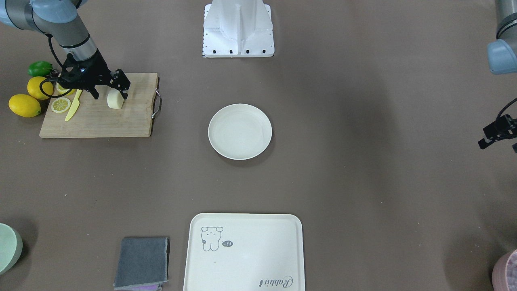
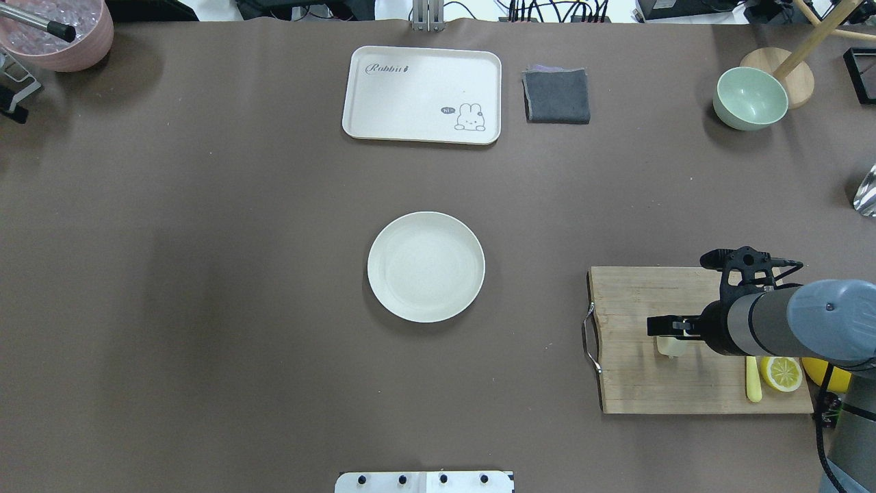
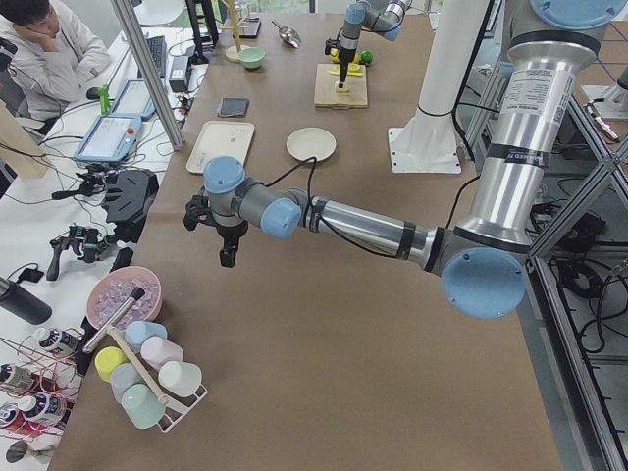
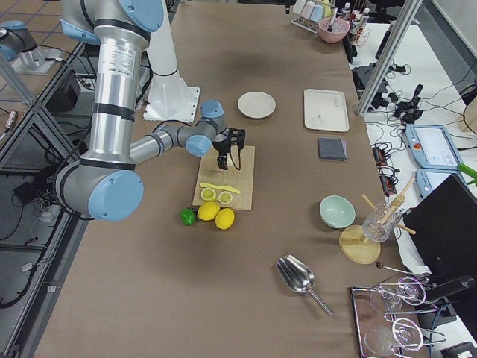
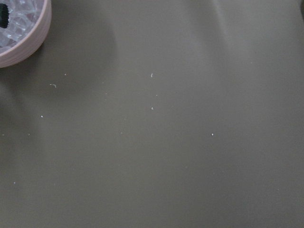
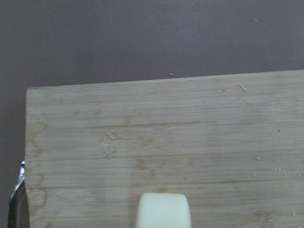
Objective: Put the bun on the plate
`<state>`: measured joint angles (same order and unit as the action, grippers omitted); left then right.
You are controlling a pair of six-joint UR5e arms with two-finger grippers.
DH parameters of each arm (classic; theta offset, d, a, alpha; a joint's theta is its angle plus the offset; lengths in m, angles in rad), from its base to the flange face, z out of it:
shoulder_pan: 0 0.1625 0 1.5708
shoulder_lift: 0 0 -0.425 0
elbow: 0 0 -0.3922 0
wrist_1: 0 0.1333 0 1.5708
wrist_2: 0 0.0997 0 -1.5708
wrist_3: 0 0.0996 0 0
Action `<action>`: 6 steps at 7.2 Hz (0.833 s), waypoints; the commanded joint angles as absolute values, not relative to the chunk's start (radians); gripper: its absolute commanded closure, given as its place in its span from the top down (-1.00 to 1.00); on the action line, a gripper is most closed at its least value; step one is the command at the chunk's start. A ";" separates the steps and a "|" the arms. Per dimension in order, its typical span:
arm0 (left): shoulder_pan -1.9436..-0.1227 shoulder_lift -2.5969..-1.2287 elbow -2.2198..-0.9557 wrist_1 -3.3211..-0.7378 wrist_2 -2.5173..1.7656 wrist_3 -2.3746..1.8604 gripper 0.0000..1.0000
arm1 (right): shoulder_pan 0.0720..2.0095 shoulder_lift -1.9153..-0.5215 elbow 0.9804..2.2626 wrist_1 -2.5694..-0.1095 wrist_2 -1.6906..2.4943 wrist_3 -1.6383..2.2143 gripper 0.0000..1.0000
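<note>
The bun [image 1: 115, 100] [image 2: 671, 346], a small pale cream lump, sits on the wooden cutting board [image 1: 113, 121]. In the right wrist view it shows at the bottom edge [image 6: 163, 211]. My right gripper [image 1: 110, 96] hangs over it, open, with one finger on each side of the bun. The round off-white plate [image 1: 240, 131] [image 2: 426, 266] lies empty at the table's middle, well away from the board. At the table's far end my left gripper [image 1: 499, 145] hovers open with nothing in it, above bare table.
On the board lie lemon slices [image 1: 60, 105] and a yellow knife [image 1: 74, 106]; whole lemons [image 1: 24, 105] and a lime [image 1: 39, 68] sit beside it. A cream tray [image 1: 250, 250], a grey cloth [image 1: 142, 262], a green bowl [image 2: 749, 98] and a pink bowl [image 5: 19, 28] stand around.
</note>
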<state>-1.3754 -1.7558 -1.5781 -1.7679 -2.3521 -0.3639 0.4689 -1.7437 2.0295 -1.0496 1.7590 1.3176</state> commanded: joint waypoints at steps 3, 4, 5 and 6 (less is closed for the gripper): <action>-1.440 -1.724 -1.505 -1.758 -2.327 -0.275 0.96 | 0.451 -1.732 2.011 -1.052 1.740 1.318 0.57; -1.439 -1.723 -1.490 -1.758 -2.333 -0.275 0.96 | 0.449 -1.726 1.994 -1.052 1.740 1.318 0.38; -1.439 -1.723 -1.486 -1.758 -2.332 -0.273 0.96 | 0.448 -1.717 1.990 -1.052 1.740 1.318 0.16; -1.439 -1.723 -1.486 -1.758 -2.333 -0.273 0.96 | 0.446 -1.709 1.988 -1.054 1.743 1.318 -0.21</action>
